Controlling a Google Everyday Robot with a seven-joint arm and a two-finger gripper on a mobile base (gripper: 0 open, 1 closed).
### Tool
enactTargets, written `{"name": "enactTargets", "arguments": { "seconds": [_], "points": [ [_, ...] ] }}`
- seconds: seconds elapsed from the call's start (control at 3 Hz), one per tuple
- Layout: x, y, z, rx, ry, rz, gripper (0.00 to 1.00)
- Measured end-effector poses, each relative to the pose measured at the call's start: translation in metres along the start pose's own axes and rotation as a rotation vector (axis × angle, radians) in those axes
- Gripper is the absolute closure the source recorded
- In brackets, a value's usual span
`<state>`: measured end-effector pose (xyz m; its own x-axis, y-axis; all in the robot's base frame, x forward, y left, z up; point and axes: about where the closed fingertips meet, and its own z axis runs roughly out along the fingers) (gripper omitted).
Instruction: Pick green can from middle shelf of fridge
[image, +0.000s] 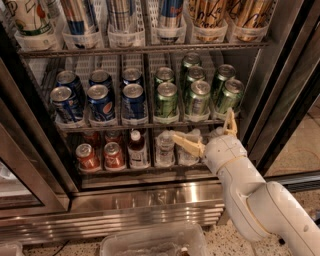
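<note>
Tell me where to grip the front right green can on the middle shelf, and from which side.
Grip the front right green can across its round side wall at mid-height, coming in from the open front. It stands upright at the edge of the middle shelf, cans behind and to its left, so only the front is free. The hand, open, hangs just below it.

No lettering is legible on any can (101, 102); tool (202, 123) below the middle shelf (100, 125).

Dim warm light; glare streaks the fridge (150, 200) base; the pale tool (203, 126), fingers spread, gleams just under the middle shelf (140, 124).
</note>
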<state>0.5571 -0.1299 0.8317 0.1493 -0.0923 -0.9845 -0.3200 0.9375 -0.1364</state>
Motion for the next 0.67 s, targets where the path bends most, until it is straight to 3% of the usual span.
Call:
{"name": "enactTargets", "arguments": {
  "seconds": [0.67],
  "points": [
    [0.0,0.0,0.0,0.0,0.0,0.0,0.32]
  ]
}}
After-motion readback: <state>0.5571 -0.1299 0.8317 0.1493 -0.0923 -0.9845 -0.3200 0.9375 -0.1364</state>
